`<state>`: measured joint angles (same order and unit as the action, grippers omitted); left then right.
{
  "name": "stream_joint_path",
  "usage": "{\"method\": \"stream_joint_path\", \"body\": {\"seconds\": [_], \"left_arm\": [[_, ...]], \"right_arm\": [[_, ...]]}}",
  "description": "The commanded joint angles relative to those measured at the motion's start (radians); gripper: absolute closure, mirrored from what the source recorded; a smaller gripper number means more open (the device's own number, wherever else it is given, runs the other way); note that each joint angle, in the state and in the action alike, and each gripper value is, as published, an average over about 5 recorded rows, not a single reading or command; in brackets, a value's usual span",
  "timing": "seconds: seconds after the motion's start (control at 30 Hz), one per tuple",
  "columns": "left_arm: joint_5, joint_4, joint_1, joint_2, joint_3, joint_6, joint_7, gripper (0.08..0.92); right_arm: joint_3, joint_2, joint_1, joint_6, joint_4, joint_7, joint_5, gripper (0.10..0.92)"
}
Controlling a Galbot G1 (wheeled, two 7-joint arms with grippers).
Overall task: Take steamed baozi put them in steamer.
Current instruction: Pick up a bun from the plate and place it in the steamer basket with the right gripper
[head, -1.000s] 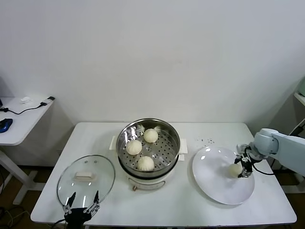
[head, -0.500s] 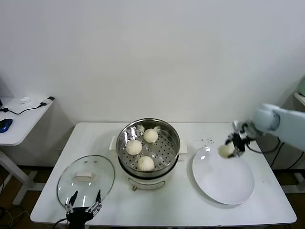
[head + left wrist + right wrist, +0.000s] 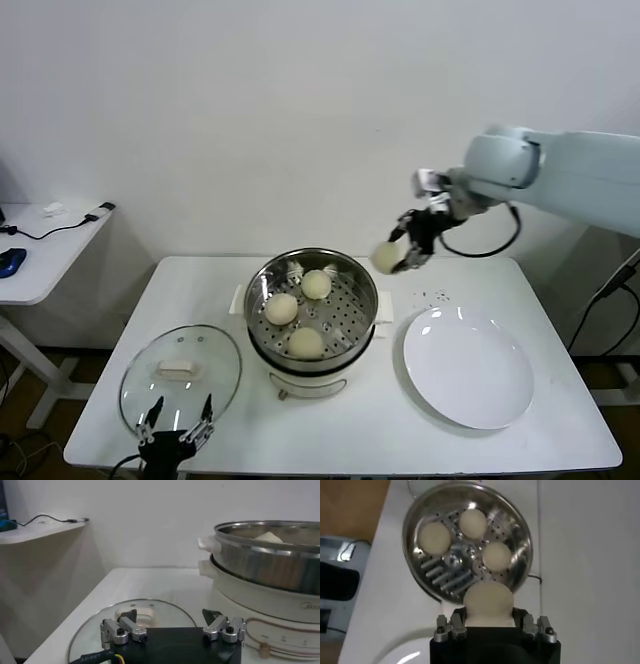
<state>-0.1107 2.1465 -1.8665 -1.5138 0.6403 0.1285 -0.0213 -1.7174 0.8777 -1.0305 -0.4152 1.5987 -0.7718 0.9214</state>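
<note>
Hiding behind the right end effector [image 3: 402,254], baozi [image 3: 487,601] underside.

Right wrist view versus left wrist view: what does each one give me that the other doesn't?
Only the right wrist view: the right gripper shut on the fourth baozi, and three baozi on the perforated tray from above. Only the left wrist view: the left gripper open over the glass lid, and the steamer's white base side-on. Both show the steamer.
</note>
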Motion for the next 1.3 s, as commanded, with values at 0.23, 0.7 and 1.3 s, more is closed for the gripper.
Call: {"method": "stream_joint_path", "body": {"seconds": [0.23,0.7,1.3], "left_arm": [[-0.015,-0.006,0.005,0.005,0.011,0.004,0.0,0.177],[-0.018,-0.016,0.011,0.007,0.017,0.004,-0.002,0.177],[-0.017,-0.014,0.01,0.008,0.016,0.005,-0.002,0.177]], "right_arm": [[0.044,0.179,0.252,-0.214,0.011,0.31,0.107,0.404],[0.07,0.22,0.37,-0.216,-0.085,0.325,0.04,0.406],[0.092,0.161,0.276,-0.155,-0.06,0.205,0.063,0.207]]}}
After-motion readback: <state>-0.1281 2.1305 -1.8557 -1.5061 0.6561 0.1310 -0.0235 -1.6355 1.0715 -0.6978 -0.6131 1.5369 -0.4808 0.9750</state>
